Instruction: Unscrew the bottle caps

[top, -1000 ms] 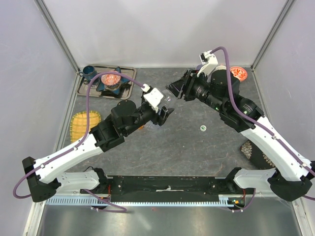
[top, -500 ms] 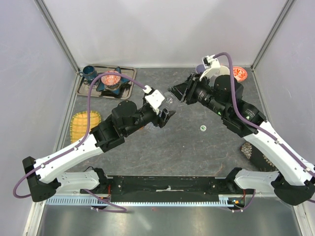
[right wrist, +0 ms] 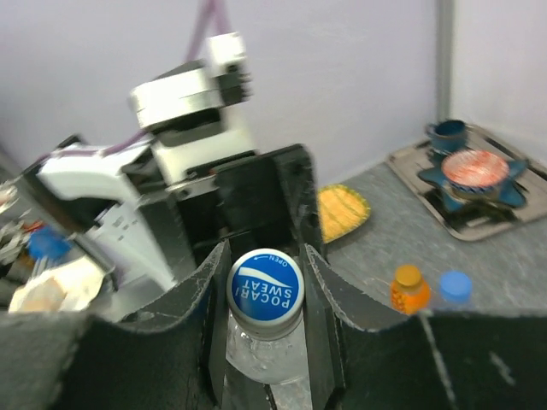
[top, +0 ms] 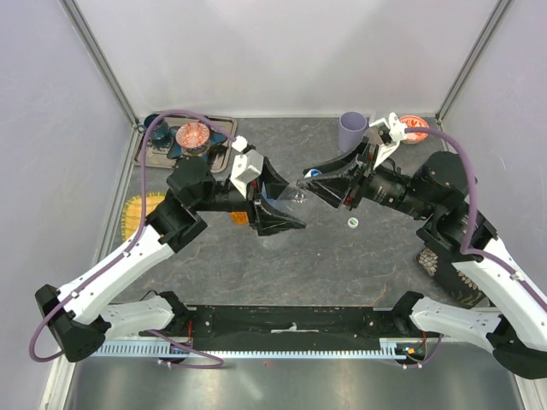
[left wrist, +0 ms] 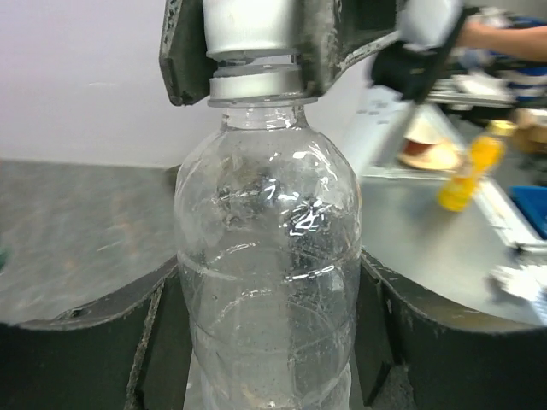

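Left claw (top: pixel 278 212) clamps clear bottle (left wrist: pixel 269 256) by body; right claw (top: pixel 309 182) closed on its blue Pocari Sweat cap (right wrist: pixel 265 289).

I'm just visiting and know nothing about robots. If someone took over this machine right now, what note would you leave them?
Left gripper: shut around the body of a clear plastic bottle.
Right gripper: shut on that bottle's round blue cap, which is on the neck.
A small bottle of orange liquid and a blue-capped one stand on the grey table, both capped; the fourth bottle is not seen.
A small green-ringed round piece lies on the table, perhaps a loose cap.
Done: no bottle visibly opened.
Left: twist this cap off, then the rest.
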### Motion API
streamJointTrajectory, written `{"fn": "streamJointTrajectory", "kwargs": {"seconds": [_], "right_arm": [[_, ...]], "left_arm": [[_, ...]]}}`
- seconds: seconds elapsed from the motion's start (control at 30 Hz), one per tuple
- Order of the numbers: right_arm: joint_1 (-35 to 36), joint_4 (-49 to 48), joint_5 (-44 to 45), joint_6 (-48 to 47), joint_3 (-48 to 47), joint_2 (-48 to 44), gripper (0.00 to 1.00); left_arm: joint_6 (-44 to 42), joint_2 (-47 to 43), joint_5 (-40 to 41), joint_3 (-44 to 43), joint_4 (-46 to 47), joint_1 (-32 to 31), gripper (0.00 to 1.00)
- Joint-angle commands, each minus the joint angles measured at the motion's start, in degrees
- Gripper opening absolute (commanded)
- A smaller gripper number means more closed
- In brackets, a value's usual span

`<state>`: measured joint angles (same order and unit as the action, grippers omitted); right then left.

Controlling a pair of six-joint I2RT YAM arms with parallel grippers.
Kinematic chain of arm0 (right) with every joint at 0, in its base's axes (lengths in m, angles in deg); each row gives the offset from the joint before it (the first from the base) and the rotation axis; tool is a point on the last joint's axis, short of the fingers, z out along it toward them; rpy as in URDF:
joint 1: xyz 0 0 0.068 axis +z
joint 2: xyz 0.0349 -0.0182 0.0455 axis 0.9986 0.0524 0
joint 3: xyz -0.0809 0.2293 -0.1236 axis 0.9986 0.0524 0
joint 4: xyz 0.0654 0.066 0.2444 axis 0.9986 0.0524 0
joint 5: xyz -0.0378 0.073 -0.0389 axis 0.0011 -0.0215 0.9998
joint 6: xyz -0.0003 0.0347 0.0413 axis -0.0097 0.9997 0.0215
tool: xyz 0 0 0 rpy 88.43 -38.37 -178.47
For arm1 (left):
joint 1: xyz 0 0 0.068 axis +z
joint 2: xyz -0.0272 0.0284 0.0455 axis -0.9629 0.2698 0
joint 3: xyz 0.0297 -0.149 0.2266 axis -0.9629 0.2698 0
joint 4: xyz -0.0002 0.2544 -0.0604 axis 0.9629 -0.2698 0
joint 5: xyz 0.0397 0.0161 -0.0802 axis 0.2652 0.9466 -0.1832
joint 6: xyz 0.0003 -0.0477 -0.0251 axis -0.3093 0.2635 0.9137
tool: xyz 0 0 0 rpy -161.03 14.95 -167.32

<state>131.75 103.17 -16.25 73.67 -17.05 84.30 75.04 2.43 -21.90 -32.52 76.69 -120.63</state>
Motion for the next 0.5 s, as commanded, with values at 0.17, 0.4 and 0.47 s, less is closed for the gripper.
{"fn": "streamJointTrajectory", "kwargs": {"seconds": [0.17,0.4,0.47], "right_arm": [[-0.81,-10.32,-27.6,-3.46,-4.06,-1.18,0.0],[-0.81,-18.41,-45.1,2.35,-3.45,-1.71,0.0],[-0.81,-18.15,-44.41,1.47,-2.66,-2.24,0.0]], "left_arm": [[32.36,6.99,-36.43,-0.48,29.98,3.57,0.31],[35.19,10.5,-38.98,-1.71,32.99,3.66,0.31],[35.37,11.12,-39.24,-2.06,33.08,3.83,0.3]]}}
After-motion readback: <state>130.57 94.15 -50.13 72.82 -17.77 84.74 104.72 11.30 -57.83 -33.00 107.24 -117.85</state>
